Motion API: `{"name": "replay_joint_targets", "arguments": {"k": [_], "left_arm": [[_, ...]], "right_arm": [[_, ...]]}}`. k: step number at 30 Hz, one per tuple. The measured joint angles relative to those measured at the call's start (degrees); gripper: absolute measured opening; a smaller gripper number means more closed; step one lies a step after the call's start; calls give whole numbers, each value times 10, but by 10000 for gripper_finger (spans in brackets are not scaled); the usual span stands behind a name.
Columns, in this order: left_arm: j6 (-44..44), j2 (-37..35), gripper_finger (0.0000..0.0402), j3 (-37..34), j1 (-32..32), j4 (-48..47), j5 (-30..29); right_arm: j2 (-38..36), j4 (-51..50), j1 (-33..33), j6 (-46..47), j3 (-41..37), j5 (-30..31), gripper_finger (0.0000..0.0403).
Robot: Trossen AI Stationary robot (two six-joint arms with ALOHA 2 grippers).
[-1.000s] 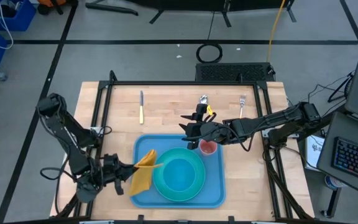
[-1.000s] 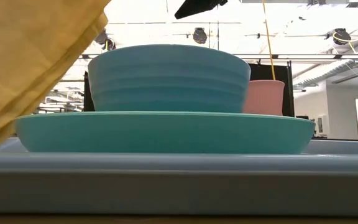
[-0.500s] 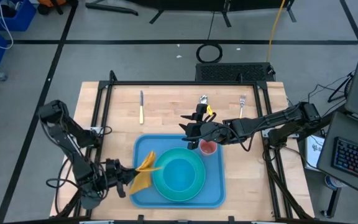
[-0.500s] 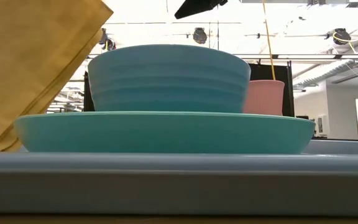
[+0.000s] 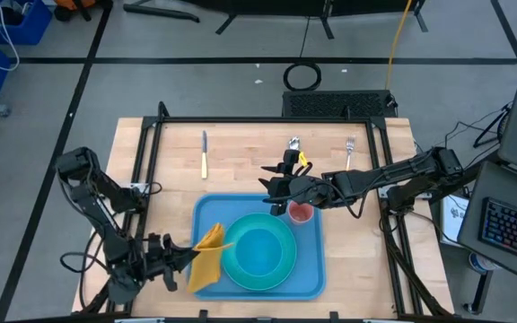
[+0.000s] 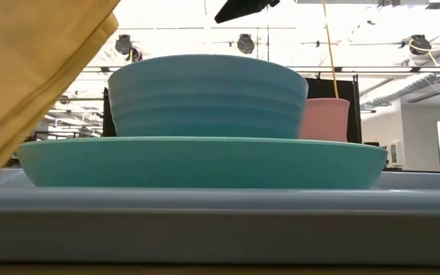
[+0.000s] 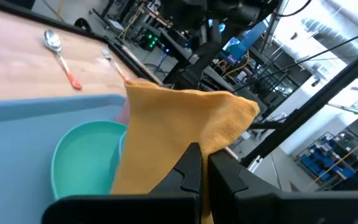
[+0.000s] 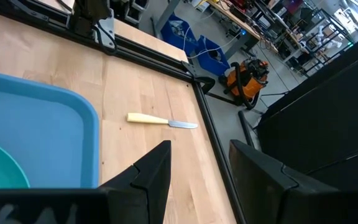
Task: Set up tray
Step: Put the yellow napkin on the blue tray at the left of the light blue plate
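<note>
The light-blue tray [image 5: 311, 269] lies on the wooden table and carries a turquoise plate [image 5: 281, 269] with a turquoise bowl [image 6: 205, 95] on it. A pink cup [image 5: 301, 213] stands at the tray's far right. My left gripper [image 5: 185, 260] is at the middle of the tray's left rim, shut on a yellow-orange folded napkin [image 5: 207, 256]. The napkin reaches over the tray's left rim toward the plate. My right gripper [image 5: 272, 193] hovers open over the tray's far edge, beside the cup. My left gripper pinches the folded napkin between its two fingers at one edge [image 7: 199, 152]. It comes level from the table's left. The napkin [image 7: 173, 130] sticks out beyond the fingertips and droops over the tray's left rim. In the low view its folded layers [image 6: 29, 76] hang slack.
A yellow-handled knife [image 5: 205, 154], a spoon [image 5: 294, 144] and a fork [image 5: 350, 148] lie on the bare wood beyond the tray. A black frame borders the table. Bare wood shows left and right of the tray.
My left gripper has crept toward the table's near edge, carrying the napkin with it. The napkin has swayed: in the low view its hanging edge swung right, then back left. My right arm has kept still.
</note>
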Motion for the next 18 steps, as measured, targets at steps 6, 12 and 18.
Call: {"name": "replay_joint_targets", "arguments": {"k": [6, 12, 18], "left_arm": [[-141, 44, 4, 0, 2, -61, 0], [-151, 82, 4, 0, 1, 19, -5], [-30, 82, 4, 0, 1, 136, -11]], "right_arm": [[0, 5, -1, 2, -4, 0, 150], [0, 82, -4, -27, -46, 0, 150], [0, 168, -5, -69, -89, 2, 150]]}}
